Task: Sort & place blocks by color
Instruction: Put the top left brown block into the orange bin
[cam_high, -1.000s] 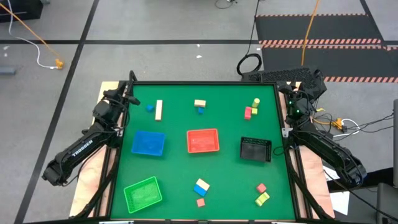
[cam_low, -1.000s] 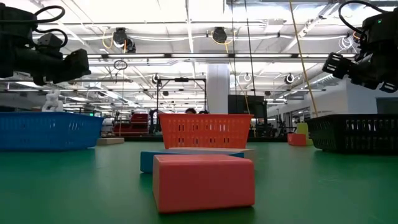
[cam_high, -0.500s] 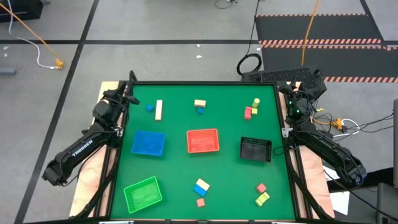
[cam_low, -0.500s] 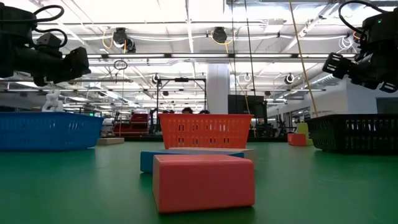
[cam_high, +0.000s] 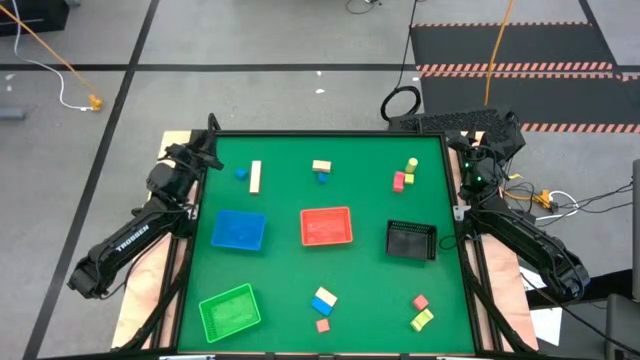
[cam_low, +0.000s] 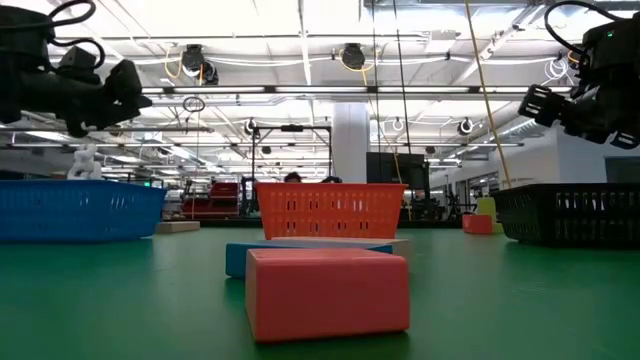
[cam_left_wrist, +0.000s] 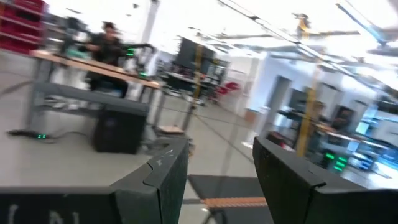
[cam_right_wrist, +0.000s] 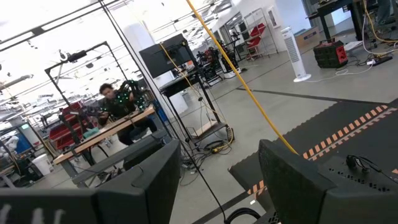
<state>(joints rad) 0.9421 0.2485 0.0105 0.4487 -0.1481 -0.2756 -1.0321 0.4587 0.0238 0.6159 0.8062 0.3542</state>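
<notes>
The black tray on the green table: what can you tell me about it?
The black tray is a small square basket with slatted, plastic-looking walls, open at the top and apparently empty. It sits flat on the green table, slightly turned, to the right of the red tray. No block or gripper touches it. The low view shows its ribbed side wall.

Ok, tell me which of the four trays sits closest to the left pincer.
The blue tray. It lies on the left side of the table, just below the left pincer; the green tray sits at the near-left corner, the red and black ones farther right.
</notes>
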